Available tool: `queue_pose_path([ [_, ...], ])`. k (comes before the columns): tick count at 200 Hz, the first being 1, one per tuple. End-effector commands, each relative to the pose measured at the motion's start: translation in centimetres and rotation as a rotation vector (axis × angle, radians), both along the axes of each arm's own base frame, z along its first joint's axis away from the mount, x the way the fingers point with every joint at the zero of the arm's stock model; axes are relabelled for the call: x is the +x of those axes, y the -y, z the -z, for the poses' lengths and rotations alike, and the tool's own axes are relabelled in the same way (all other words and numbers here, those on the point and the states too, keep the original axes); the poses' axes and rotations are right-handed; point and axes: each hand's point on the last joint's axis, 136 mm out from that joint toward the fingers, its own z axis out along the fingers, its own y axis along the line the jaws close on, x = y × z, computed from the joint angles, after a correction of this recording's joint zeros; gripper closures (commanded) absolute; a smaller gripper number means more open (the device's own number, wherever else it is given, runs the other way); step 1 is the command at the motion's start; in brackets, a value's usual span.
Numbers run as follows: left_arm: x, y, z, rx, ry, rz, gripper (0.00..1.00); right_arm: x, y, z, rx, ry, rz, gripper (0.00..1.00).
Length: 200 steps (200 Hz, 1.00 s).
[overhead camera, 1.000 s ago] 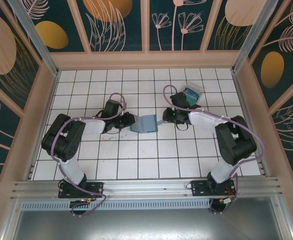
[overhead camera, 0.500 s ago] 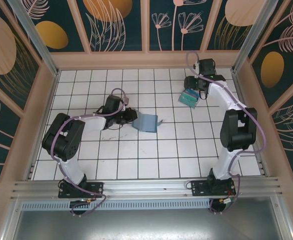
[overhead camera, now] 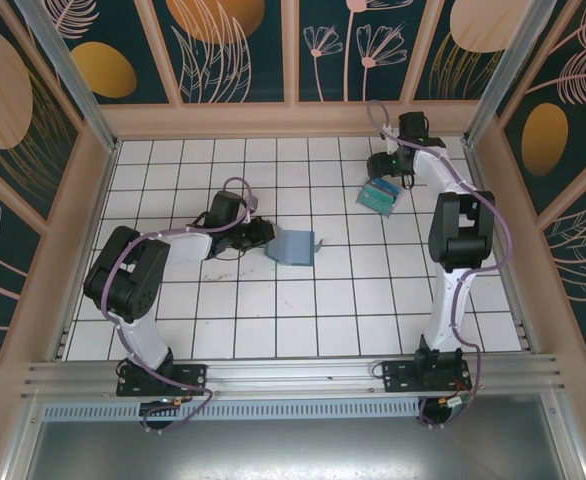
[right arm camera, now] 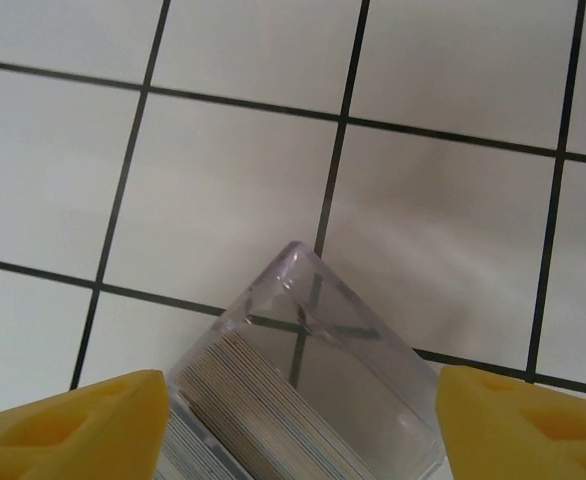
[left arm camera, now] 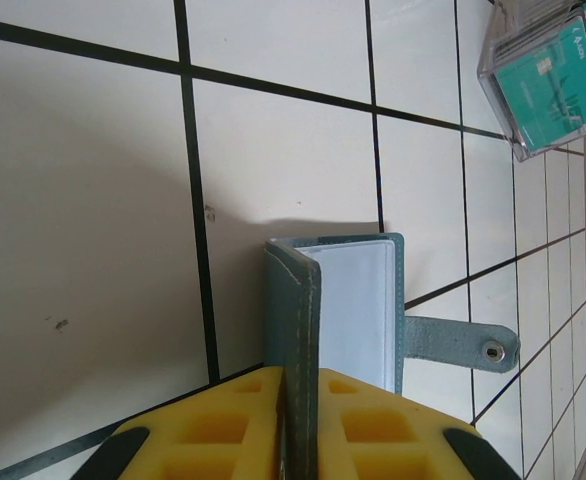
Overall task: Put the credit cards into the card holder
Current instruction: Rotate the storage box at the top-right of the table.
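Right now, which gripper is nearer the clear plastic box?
Right. The right gripper hangs open over the clear plastic box, its corner between the jaws; the left gripper sits far to the left, clamped on the card holder.

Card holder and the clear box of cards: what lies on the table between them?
Nothing: bare white tiles separate the card holder from the clear box, as the top external view shows.
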Motion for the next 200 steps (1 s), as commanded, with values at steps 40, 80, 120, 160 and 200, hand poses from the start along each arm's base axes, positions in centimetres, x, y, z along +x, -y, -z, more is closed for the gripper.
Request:
queue_pose_path([
  [40, -0.8, 0.0, 0.1, 0.008, -0.02, 0.026, 0.84, -4.0, 1.7, 2.0, 0.073, -0.147, 0.048, 0.33],
  [80, -1.1, -0.1, -0.1, 0.002, -0.019, 0.03, 0.83, -5.4, 0.8, 1.0, 0.196, -0.192, 0.143, 0.33],
  [120, -1.4, -0.3, -0.2, 0.009, -0.021, 0.032, 0.83, -8.3, -3.9, -2.9, 0.547, -0.135, 0.112, 0.35],
  [160, -1.6, -0.6, -0.5, 0.018, -0.009, 0.02, 0.83, -10.0, -2.5, -2.8, 0.508, -0.096, 0.23, 0.35],
  [200, -1.7, -0.7, -0.7, 0.014, -0.009, 0.014, 0.83, -8.3, -0.1, -1.0, 0.33, -0.075, 0.267, 0.35],
])
